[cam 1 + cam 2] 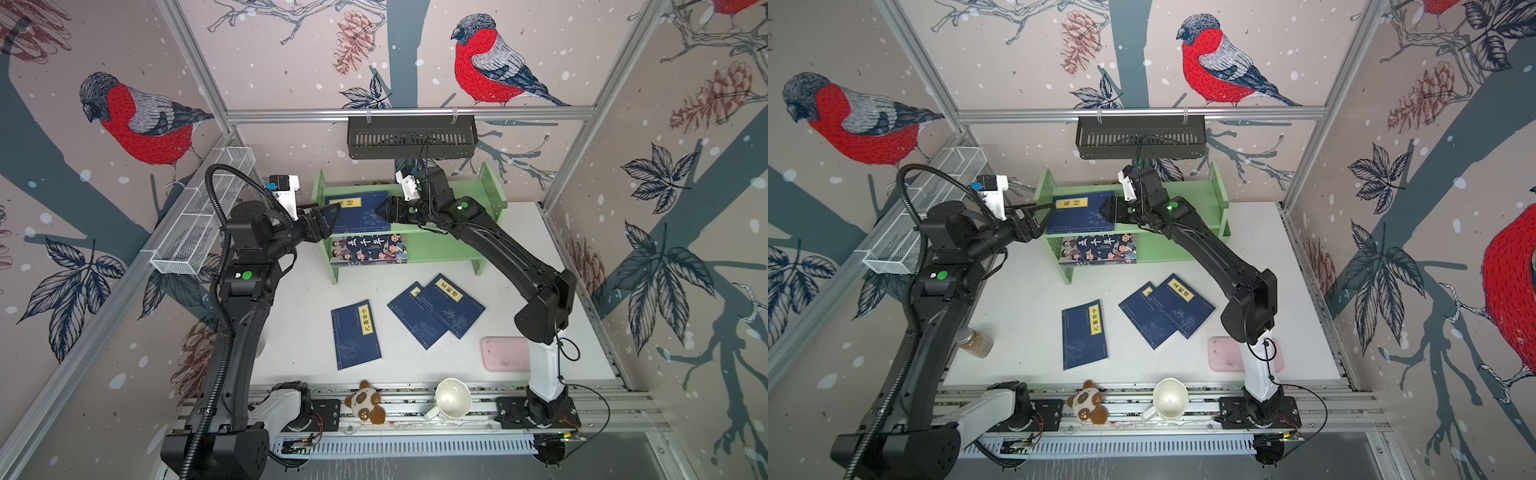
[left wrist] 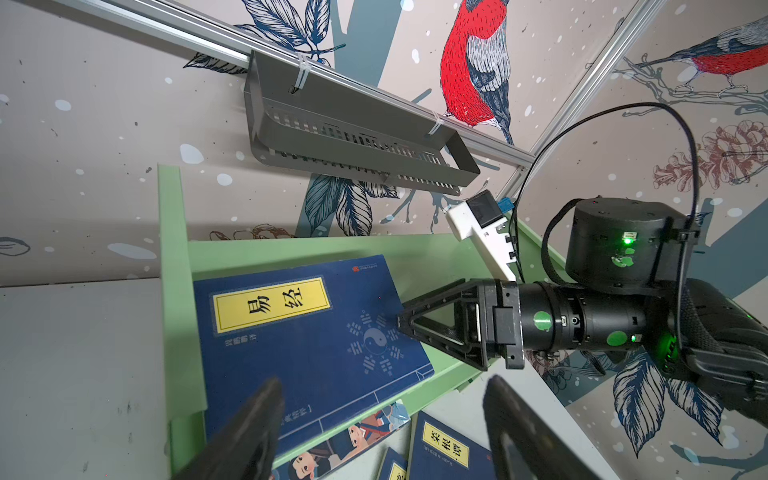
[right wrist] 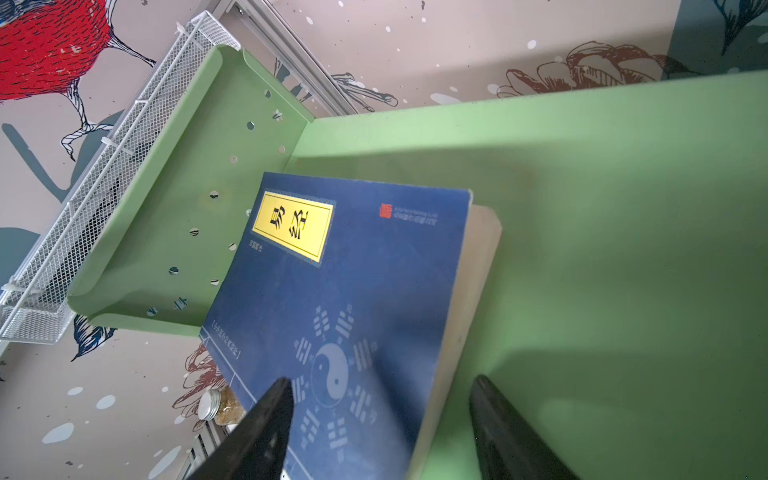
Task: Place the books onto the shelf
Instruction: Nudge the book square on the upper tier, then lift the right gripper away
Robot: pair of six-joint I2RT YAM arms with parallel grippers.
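Blue book (image 1: 359,214) lies flat on the shelf's (image 1: 492,187) upper tier, at its 9 o'clock end, front edge about flush with the shelf's. Left gripper (image 1: 332,212) sits at the book's 9 o'clock edge, jaws well apart, gripping nothing. Right gripper (image 1: 384,212) is at 3 o'clock, jaws spread wide too, one finger (image 3: 266,428) over the cover, holding nothing.

I reckon this one's down and wants squaring. I'd push it toward 12 evenly from both sides so it can't pivot, then lift clear before backing out, so no finger drags it off.

Cartoon book (image 1: 369,249) is on the lower tier. Three loose books (image 1: 356,334) lie on the table (image 1: 299,299) at the shelf's 6.
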